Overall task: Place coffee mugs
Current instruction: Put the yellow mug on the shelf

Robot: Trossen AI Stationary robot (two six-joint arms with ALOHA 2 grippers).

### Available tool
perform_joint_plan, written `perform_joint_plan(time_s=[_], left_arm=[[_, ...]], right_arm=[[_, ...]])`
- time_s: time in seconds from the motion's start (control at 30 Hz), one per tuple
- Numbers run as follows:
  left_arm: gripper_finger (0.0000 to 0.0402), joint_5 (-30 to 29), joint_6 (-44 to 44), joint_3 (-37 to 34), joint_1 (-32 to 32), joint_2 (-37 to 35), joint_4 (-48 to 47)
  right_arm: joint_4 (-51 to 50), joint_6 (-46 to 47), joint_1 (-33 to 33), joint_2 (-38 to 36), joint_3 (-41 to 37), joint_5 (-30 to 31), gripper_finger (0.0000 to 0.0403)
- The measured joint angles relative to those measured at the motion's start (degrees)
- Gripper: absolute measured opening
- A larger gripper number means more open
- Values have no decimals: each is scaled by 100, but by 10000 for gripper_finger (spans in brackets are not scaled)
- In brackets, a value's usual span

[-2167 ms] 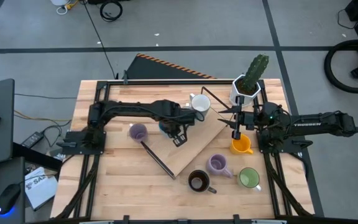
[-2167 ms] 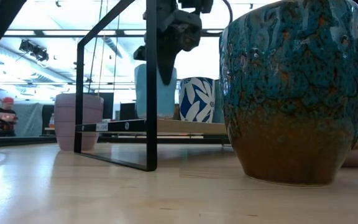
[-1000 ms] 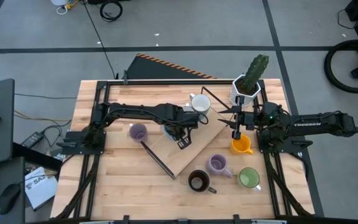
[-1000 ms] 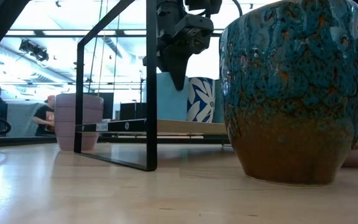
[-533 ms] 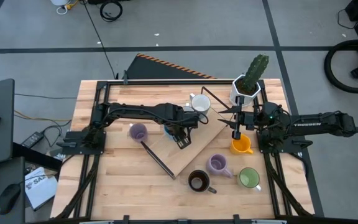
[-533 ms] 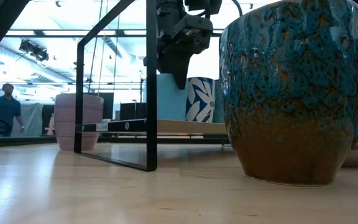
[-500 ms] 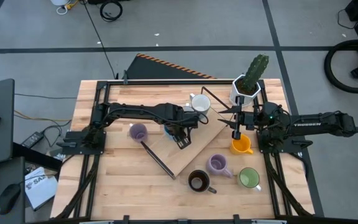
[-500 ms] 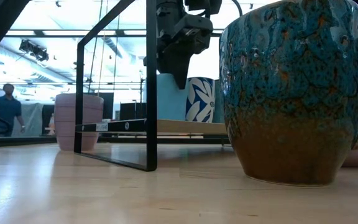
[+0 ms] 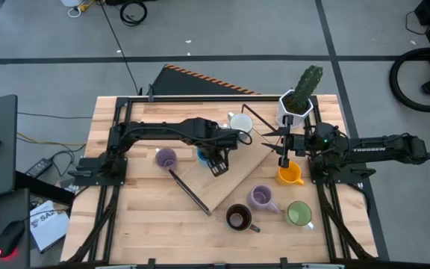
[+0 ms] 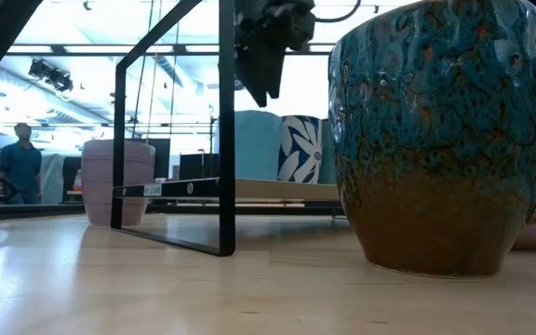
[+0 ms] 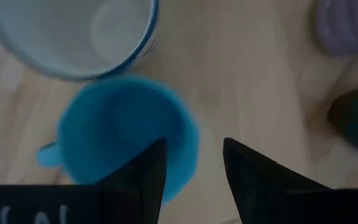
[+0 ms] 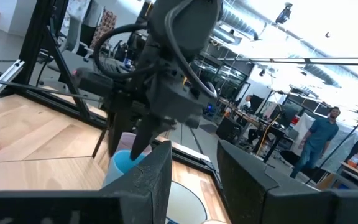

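Observation:
A blue mug (image 9: 202,155) stands upright on the slanted wooden board (image 9: 234,175), next to a white mug with a blue leaf pattern (image 9: 239,124). My left gripper (image 11: 194,144) hangs open straight above the blue mug (image 11: 126,134), clear of its rim in the low view (image 10: 261,88). A lavender mug (image 9: 166,158) stands on the table to the board's left. An orange mug (image 9: 290,175), another lavender mug (image 9: 260,196), a green mug (image 9: 299,214) and a dark brown mug (image 9: 238,217) stand toward the near right. My right gripper (image 9: 283,158) waits open high over the board's far-right corner.
A white faceted pot with a cactus (image 9: 295,104) stands at the far right. A black metal frame (image 10: 223,130) rises at the board's near-left edge. The speckled brown mug (image 10: 440,140) fills the low view's right. People move in the room behind the table.
My left gripper has opened and let go of the blue mug, then risen straight up off it. The blue mug stays upright on the board beside the white mug.

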Motion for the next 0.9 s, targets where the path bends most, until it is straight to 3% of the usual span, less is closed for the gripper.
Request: perform_joint_plan(time_s=[0.27,0.53,0.9], left_arm=[[165,-592,401,2,-105,-117,-385],[165,-1595,953,2,-310,-291,-398],[165,-1968,1364,1,-604,-423,-581]], right_arm=[[-15,1,2,8,0,-14,135],[136,-24,-22,151,0,-22,135],[259,288,-24,273,2,-124,135]])
